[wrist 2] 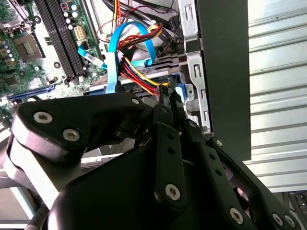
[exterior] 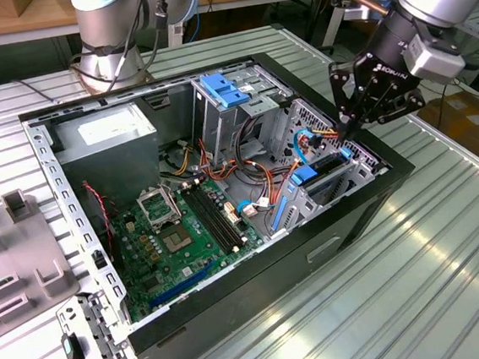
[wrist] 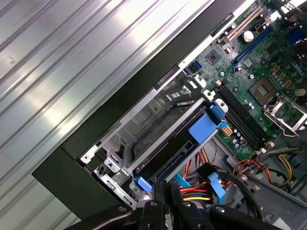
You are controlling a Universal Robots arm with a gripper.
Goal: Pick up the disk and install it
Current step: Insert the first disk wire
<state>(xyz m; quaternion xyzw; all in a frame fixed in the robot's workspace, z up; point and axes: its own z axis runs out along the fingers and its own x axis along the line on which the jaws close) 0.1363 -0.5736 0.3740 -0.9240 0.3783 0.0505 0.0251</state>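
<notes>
Two black fingers (wrist 2: 162,120) of the tool (wrist 2: 164,91) lie nearly closed with a power cable connector pinched between them, tips pointing down into the corner of the computer case (exterior: 275,286) at the exterior view's right. In the first wrist view the tips hang just above the disk (wrist: 165,148), which stands on edge in its metal bay (wrist: 120,139), one blue rail (wrist: 201,128) showing at its end. I cannot tell whether they touch it.

The disk looks lowered into the slot, so I judge the step in hand to be plugging in its power cable. That is best done by pressing the connector straight into the disk's socket (a skewed push could jam it). The wire bundle (wrist 2: 139,72) of red, yellow and orange leads is held at the fingertips and the blue ribbon cable (wrist 2: 115,52) sits just beside them, soft and easy to snag, so the tips should keep to the bay side.

The bay is thin stamped sheet steel, grey and perforated, with sharp folded edges. Beyond it lies the green motherboard (exterior: 177,236), studded with slots and small components, and the dull grey power supply (exterior: 104,137) at the far corner. The case has glossy black walls and rests on a desk (exterior: 419,281) of ribbed, reflective aluminium slats.
</notes>
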